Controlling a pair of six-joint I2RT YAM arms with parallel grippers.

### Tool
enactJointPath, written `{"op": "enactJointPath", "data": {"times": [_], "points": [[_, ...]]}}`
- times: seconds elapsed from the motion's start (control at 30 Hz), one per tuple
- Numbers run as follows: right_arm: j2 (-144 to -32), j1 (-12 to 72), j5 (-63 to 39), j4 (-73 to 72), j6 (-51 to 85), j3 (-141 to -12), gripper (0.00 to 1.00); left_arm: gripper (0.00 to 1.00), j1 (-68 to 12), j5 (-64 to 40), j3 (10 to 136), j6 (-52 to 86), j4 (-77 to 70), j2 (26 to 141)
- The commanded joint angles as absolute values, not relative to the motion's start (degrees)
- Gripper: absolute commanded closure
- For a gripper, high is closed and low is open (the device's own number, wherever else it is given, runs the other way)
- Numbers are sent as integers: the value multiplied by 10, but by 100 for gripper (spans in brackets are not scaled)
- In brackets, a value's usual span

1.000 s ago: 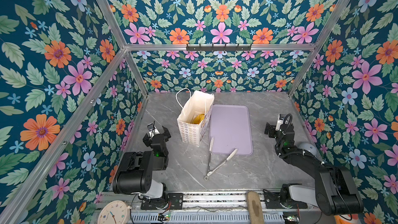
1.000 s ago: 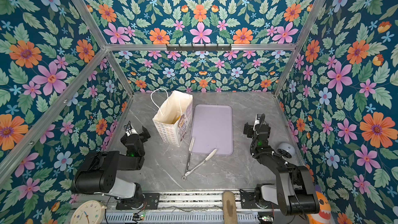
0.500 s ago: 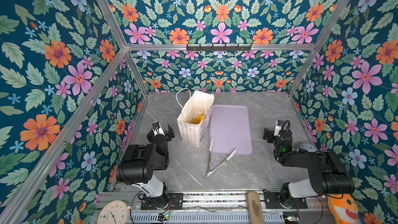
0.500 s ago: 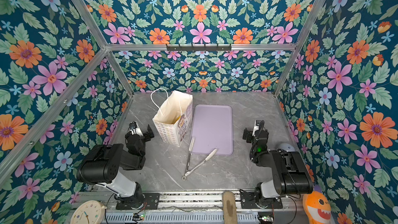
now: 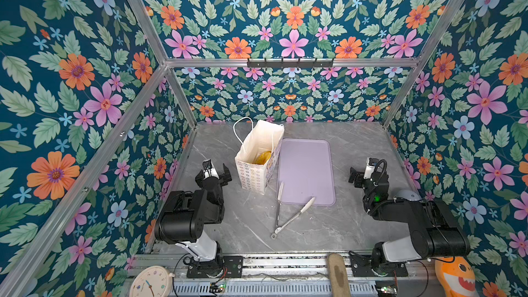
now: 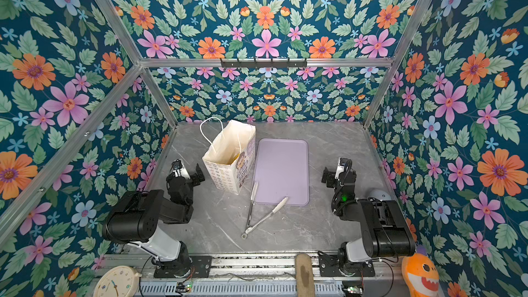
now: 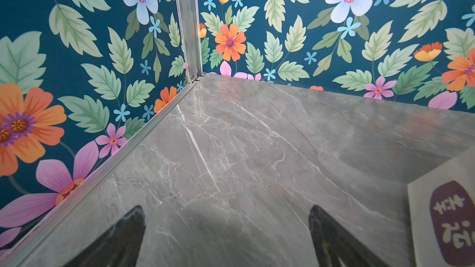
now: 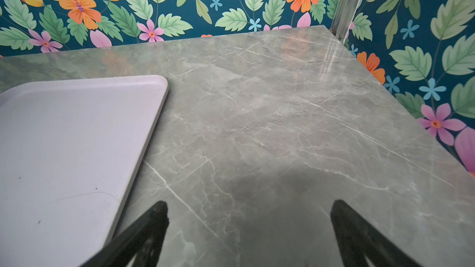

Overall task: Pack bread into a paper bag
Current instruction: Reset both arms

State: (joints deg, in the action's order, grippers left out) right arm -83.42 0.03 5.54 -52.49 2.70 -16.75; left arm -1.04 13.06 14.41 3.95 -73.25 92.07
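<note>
**Bag sits beside the left claw; no bread left outside it**

The bag [image 5: 251,175] stands upright on the bench [image 5: 357,144], long axis vertical and mouth open upward, just beside the tray [image 5: 305,172]. The left claw [image 5: 217,170] is the nearer one, just left of the bag, spread wide and holding nothing. The right claw [image 5: 362,169] is just as wide and empty, well apart beyond the tray.

Count: one bag, one bare tray, and one pair of tongs [image 5: 278,210] reaching the tray's near edge. One golden piece of bread [image 5: 263,158] shows inside the bag; any others are hidden. Packing looks finished.
</note>
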Motion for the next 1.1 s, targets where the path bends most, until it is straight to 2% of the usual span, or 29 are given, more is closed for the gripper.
{"op": "enactJointPath", "data": {"times": [0.0, 0.27, 0.4, 0.47, 0.53, 0.6, 0.7, 1.07], "points": [[-834, 1, 55, -546, 26, -167, 1, 0, -11, 130, 146, 31, -739, 921], [-834, 0, 52, -547, 26, -166, 1, 0, -11, 132, 142, 31, -745, 920], [-832, 1, 37, -710, 23, -83, 1, 0, -11, 145, 80, 37, -862, 920], [-847, 1, 43, -754, 25, -69, 1, 0, -11, 139, 75, 33, -876, 925], [-850, 1, 38, -728, 19, -86, 1, 0, -11, 140, 88, 32, -848, 924], [-823, 1, 27, -626, 20, -118, 1, 0, -11, 138, 111, 32, -802, 921], [-836, 1, 17, -550, 13, -166, 1, 0, -11, 136, 142, 32, -744, 920], [-833, 0, 19, -544, 17, -166, 1, 0, -15, 133, 151, 25, -731, 922]]}}
